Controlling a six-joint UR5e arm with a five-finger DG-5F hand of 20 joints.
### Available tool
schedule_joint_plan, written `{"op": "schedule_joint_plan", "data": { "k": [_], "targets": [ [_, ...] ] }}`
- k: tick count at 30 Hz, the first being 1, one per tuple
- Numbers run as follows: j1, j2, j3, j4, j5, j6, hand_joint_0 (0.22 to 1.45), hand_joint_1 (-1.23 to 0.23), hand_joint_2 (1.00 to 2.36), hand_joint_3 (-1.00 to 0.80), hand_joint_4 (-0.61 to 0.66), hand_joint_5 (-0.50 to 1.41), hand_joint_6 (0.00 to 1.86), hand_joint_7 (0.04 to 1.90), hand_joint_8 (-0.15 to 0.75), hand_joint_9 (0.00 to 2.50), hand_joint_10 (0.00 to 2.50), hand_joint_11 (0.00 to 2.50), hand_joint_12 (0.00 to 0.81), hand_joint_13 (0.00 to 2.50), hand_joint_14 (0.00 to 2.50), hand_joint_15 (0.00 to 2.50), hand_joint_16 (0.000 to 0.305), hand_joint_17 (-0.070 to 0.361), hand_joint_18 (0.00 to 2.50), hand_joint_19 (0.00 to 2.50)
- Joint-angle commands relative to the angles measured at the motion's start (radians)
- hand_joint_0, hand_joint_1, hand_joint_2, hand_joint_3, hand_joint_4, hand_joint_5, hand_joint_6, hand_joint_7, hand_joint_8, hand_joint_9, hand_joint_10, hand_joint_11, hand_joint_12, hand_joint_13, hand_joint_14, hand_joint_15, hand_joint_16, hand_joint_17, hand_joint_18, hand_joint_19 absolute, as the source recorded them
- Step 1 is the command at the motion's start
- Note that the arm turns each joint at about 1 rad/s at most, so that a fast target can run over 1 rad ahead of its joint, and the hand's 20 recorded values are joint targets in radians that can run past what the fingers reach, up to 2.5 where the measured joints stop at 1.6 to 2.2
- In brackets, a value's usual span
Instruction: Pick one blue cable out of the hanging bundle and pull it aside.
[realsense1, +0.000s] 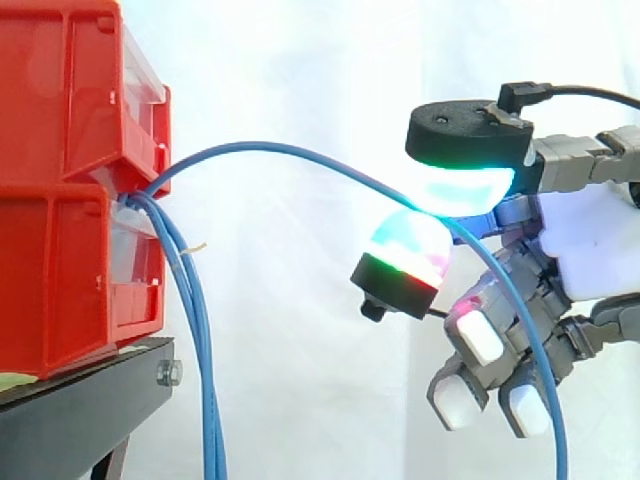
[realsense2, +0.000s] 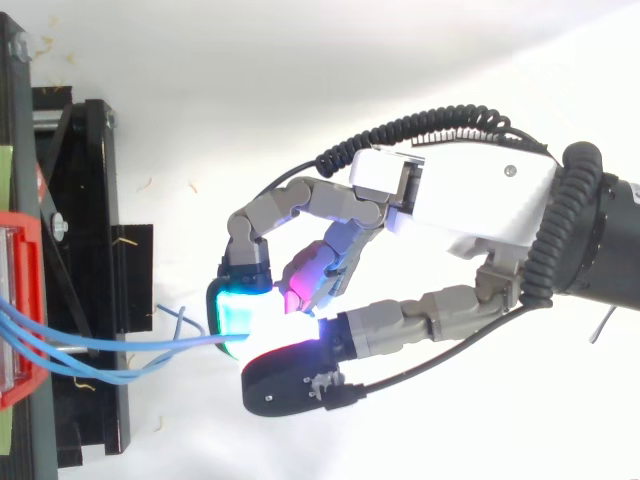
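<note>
Robot hand (realsense2: 480, 195) pinches one blue cable (realsense1: 262, 146) between fingertips (realsense1: 455, 188).

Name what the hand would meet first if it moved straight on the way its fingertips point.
Likely the hanging bundle of blue cables, just before the red bins; the hand has free space until then, depth uncertain.

Hand (realsense2: 480, 195) with glowing fingertips (realsense2: 232, 305) around one blue cable (realsense2: 190, 342), right of the red bin (realsense2: 27, 228)

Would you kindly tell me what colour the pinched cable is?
Blue; the cable pinched by the hand shows best in the side view.
</note>
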Motion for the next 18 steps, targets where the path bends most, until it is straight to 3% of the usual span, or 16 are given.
{"op": "schedule_joint_plan", "data": {
  "k": [1,18],
  "targets": [
    [0.0,0.0,0.0,0.0,0.0,0.0,0.54,-0.77,1.05,0.07,-0.05,-0.05,0.89,1.27,0.396,1.14,0.01,0.53,0.439,0.88,0.01,0.42,0.069,0.155,1.04,0.38],
    [0.0,0.0,-0.001,0.0,0.0,0.0,0.55,-0.78,1.03,0.07,-0.05,-0.05,0.89,1.27,0.396,1.14,0.01,0.53,0.441,0.87,0.01,0.43,0.069,0.155,1.04,0.39]
  ]
}}
